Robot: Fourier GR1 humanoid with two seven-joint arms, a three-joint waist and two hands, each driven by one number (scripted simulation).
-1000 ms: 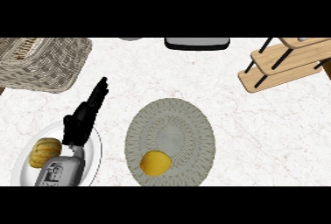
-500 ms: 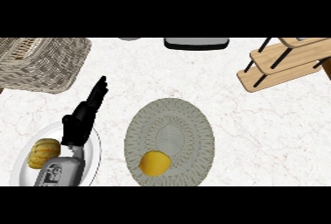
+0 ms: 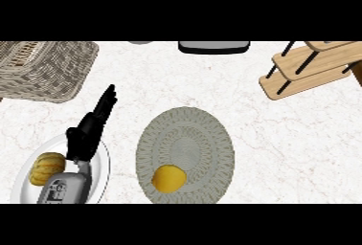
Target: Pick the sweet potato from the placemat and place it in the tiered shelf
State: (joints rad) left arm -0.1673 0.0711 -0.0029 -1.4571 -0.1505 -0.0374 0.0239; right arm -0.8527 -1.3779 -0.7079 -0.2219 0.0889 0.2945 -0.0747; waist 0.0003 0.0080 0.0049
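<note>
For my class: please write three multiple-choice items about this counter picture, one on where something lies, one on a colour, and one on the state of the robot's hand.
1. Where does the sweet potato lie?
A. on the near part of the placemat
B. in the wicker basket
C. on the tiered shelf

2. What colour is the sweet potato?
A. purple
B. yellow-orange
C. green

3. How is the left hand?
A. curled round the sweet potato
B. fingers straight, holding nothing
C. resting on the shelf

Answers: 1 A, it sits near the placemat's lower edge. 2 B, it shows yellow-orange against the grey mat. 3 B, its straight fingers point up the counter, left of the placemat.
</note>
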